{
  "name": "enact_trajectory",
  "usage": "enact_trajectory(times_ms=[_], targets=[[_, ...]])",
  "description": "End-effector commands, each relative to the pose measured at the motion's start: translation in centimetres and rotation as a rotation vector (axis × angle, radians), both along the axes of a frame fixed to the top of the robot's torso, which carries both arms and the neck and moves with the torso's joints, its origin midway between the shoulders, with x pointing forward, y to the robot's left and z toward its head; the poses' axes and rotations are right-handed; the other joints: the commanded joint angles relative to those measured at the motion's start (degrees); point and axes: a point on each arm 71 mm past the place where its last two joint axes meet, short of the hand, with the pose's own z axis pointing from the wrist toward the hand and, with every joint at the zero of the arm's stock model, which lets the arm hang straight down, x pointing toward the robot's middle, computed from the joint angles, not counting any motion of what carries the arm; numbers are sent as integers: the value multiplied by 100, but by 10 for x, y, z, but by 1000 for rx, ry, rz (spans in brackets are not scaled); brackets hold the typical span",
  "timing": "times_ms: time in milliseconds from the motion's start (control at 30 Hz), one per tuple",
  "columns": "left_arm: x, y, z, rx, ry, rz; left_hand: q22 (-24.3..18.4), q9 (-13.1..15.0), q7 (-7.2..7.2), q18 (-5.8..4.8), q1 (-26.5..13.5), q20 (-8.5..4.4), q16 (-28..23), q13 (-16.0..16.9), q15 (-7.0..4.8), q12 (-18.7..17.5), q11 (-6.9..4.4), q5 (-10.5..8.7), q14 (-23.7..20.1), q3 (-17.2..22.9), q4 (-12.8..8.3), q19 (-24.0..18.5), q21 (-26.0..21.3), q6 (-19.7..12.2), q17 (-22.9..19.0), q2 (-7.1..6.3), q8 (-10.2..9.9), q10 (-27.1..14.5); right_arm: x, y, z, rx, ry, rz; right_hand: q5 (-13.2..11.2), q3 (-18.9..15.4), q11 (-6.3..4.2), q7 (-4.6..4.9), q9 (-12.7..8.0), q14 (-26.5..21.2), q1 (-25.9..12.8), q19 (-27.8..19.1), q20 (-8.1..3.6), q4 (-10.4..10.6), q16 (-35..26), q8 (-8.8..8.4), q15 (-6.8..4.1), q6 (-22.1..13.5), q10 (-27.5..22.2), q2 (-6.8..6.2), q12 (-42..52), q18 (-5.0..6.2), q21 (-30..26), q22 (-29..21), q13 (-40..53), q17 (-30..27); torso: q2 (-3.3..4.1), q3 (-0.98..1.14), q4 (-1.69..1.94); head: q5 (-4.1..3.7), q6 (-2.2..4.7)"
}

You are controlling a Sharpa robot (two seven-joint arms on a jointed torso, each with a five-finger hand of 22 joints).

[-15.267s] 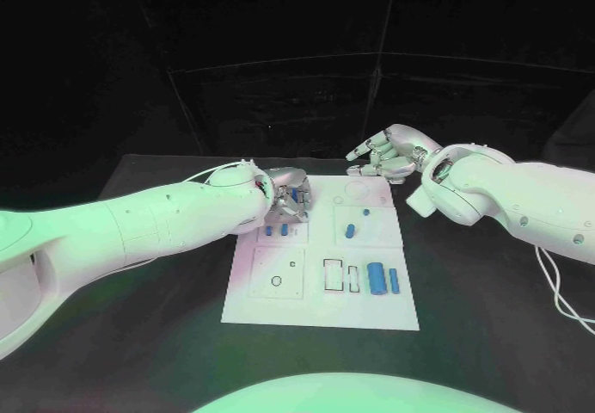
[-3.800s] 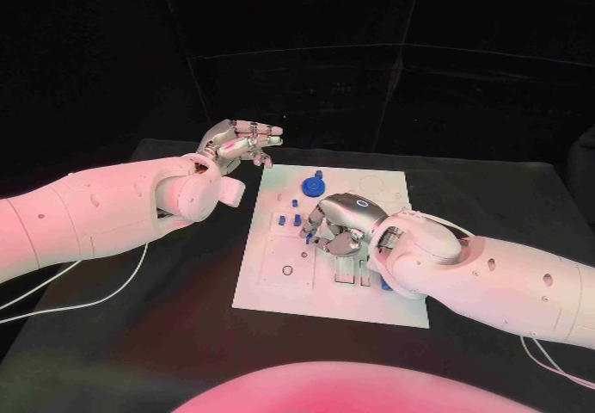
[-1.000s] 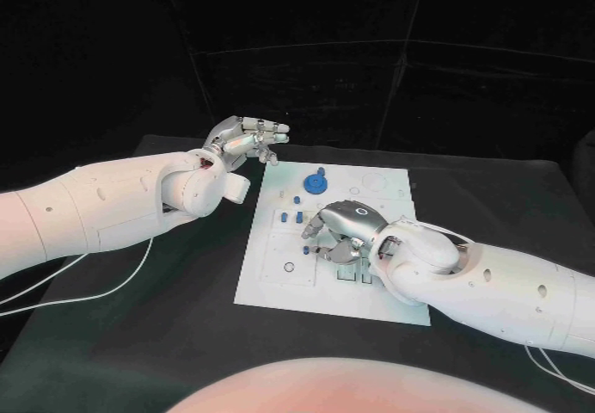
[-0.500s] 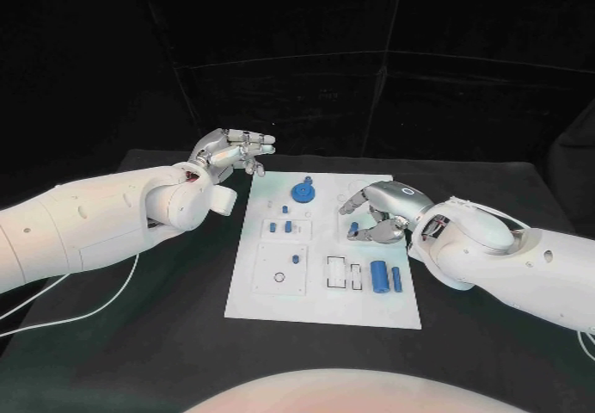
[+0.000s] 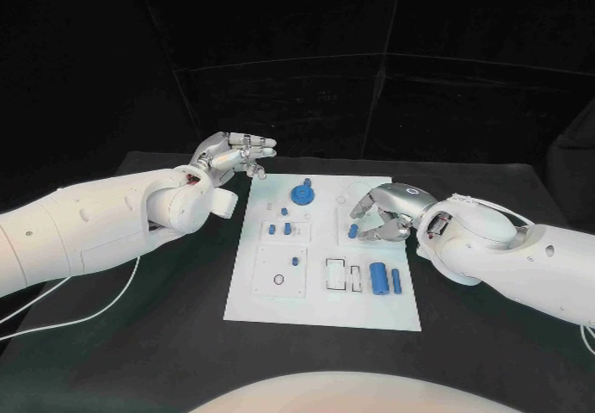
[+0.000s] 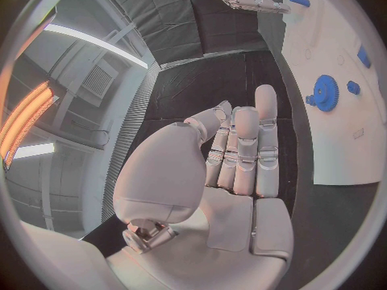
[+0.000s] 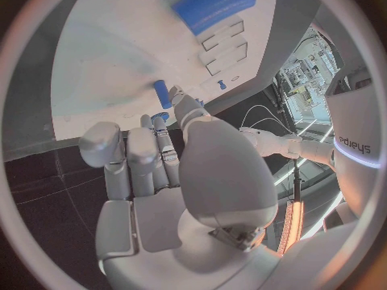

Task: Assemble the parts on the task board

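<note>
1. Fingers of the left hand (image 5: 230, 155) are curled loosely inward with nothing between them; the hand hangs in the air just off the far left corner of the task board (image 5: 272, 297), not touching it.
2. Left wrist view shows the same fingers (image 6: 244, 149) lying side by side, nearly straight, thumb alongside, palm bare.
3. Right hand (image 5: 386, 212) sits low over the board's right side, fingers bent down around a small blue part (image 5: 353, 231) that lies right at the fingertips; whether the part is pinched or only touched, I cannot tell.
4. Right wrist view has that small blue part (image 7: 162, 93) just beyond the fingertips (image 7: 184, 103), lying on the white board (image 7: 105, 58).
5. Blue gear (image 5: 303, 191) stands on the board between the two hands, nearer the left fingers.
6. Two blue cylinders (image 5: 377, 278) lie side by side on the board, on the near side of the right hand, well clear of its fingers.
</note>
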Motion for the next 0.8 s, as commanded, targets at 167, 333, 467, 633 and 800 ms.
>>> enact_trajectory(times_ms=[167, 333, 467, 633, 800], targets=[[0, -1, 1, -9, -2, -10, 7, -7, -7, 71, -46, 5, -22, -5, -2, 37, -3, 27, -30, -2, -21, -49, -15, -26, -5, -24, 4, -27, -1, 11, -4, -53, 42, 39, 27, 46, 3, 26, 10, 103, 99, 57, 51, 25, 85, 44, 79, 192, 480, 163, 195, 34, -18, 8, 3, 92, 2, 1, 3, 21, -27], [0, 0, 1, -9, -2, -10, 7, -7, -7, 71, -46, 5, -22, -5, -2, 37, -3, 27, -30, -2, -21, -49, -15, -26, -5, -24, 4, -27, -2, 16, -5, -62, 55, 55, 10, 177, -20, 48, 9, 110, 110, 85, 52, 60, 142, 46, 62, 323, 736, 229, 185, 33, 4, 45, -20, 134, 4, -1, -7, 25, -41], [0, -1, 1, -9, -2, -11, 7, -7, -7, 71, -46, 5, -22, -5, -2, 37, -3, 27, -30, -2, -21, -49, -15, -26, -5, -24, 4, -27, -1, 18, -6, -65, 59, 63, -36, 293, -32, 48, 8, 110, 126, 104, 40, 82, 171, 46, 51, 400, 855, 263, 136, 28, 20, 73, -24, 153, 3, 1, -9, 32, -41], [0, -1, 1, -10, -2, -11, 7, -7, -7, 71, -46, 5, -22, -5, -2, 37, -3, 27, -30, -2, -21, -49, -15, -26, -5, -24, 4, -27, -1, 20, -6, -62, 60, 68, -111, 446, -42, 43, 7, 116, 150, 130, 30, 100, 214, 45, 40, 480, 953, 290, 64, 18, 49, 122, -25, 191, 2, 4, -2, 33, -52], [0, 0, 1, -9, -1, -11, 7, -7, -7, 71, -46, 5, -22, -5, -2, 37, -3, 27, -30, -2, -21, -49, -15, -26, -5, -24, 4, -27, 2, 21, -4, -46, 28, 45, -465, 887, -64, 49, 27, 139, 317, 216, -2, 63, 319, 98, -5, 716, 1200, 439, -18, -14, 160, 310, -15, 286, 1, 4, -4, 32, -60]])
